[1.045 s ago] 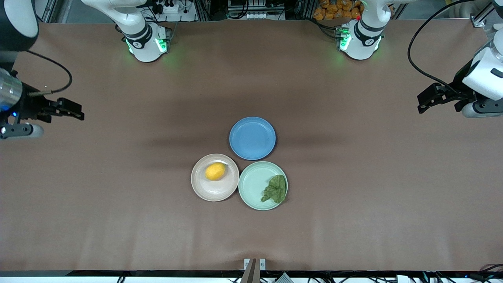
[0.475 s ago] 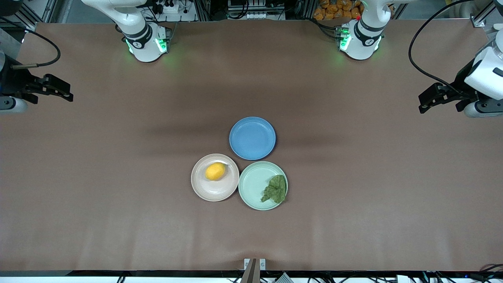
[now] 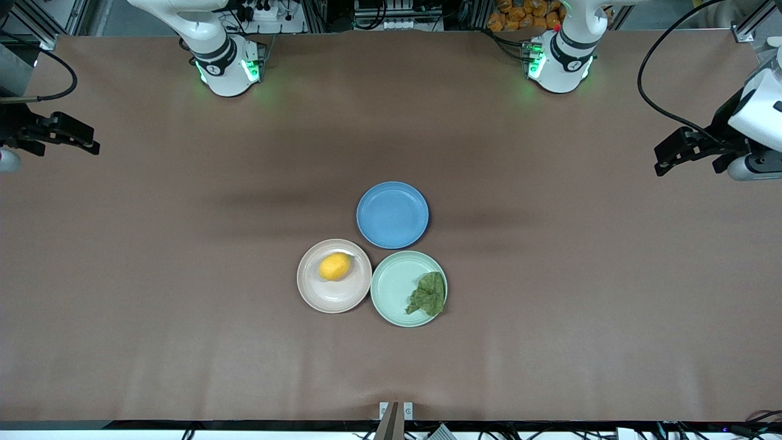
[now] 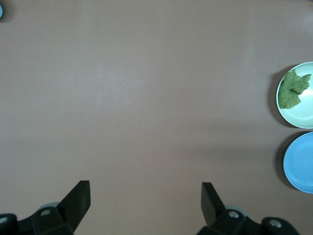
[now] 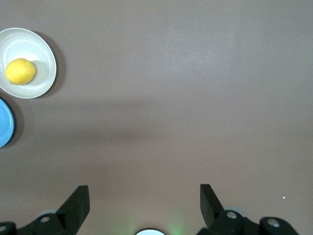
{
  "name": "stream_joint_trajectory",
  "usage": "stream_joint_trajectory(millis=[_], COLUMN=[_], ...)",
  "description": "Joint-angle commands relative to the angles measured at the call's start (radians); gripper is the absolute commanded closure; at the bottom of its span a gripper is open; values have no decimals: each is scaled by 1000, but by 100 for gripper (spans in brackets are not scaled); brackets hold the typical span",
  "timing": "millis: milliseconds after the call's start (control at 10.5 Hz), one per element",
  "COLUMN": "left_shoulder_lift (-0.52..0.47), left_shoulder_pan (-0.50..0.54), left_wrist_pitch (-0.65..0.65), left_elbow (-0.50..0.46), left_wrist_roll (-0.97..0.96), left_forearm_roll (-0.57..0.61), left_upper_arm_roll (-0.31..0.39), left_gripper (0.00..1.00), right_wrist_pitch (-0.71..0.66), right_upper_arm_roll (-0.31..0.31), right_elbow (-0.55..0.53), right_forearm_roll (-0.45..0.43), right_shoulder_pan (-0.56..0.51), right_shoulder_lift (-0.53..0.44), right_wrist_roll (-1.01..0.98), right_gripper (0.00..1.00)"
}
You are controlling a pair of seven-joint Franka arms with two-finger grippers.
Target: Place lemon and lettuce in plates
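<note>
The yellow lemon (image 3: 335,266) lies in the pinkish-beige plate (image 3: 317,293); it also shows in the right wrist view (image 5: 20,71) in that plate (image 5: 45,58). The dark-green lettuce (image 3: 428,294) lies in the mint-green plate (image 3: 391,287), also seen in the left wrist view (image 4: 293,89) on that plate (image 4: 301,112). My left gripper (image 3: 663,160) is open and empty, up over the table at the left arm's end. My right gripper (image 3: 85,139) is open and empty, up over the right arm's end. Its fingertips (image 5: 78,200) are wide apart, as are the left fingertips (image 4: 80,193).
A blue plate (image 3: 392,214) with nothing on it sits beside the two plates, farther from the front camera; it shows in both wrist views (image 4: 301,164) (image 5: 4,122). The arm bases (image 3: 227,64) (image 3: 557,61) stand at the table's edge.
My right gripper has drawn up and outward toward the right arm's end of the table. My left gripper has barely moved. The lemon, lettuce and plates have not moved.
</note>
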Motion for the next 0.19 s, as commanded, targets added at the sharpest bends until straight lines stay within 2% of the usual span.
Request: stream_joint_trajectory(millis=[0,95], left_shoulder_lift=[-8,-8], left_shoulder_pan=[7,7], left_wrist_pitch=[-2,-2], left_elbow=[6,6], left_wrist_roll=[12,12], left_forearm_roll=[-12,-13], left_upper_arm_roll=[0,0], left_gripper=[0,0], right_wrist_pitch=[53,68], right_upper_arm_roll=[11,11], right_elbow=[-50,-50], right_forearm_roll=[-2,-2], right_shoulder_pan=[-11,-8], right_shoulder_lift=[-33,-31], right_wrist_roll=[-3,2], right_gripper=[0,0])
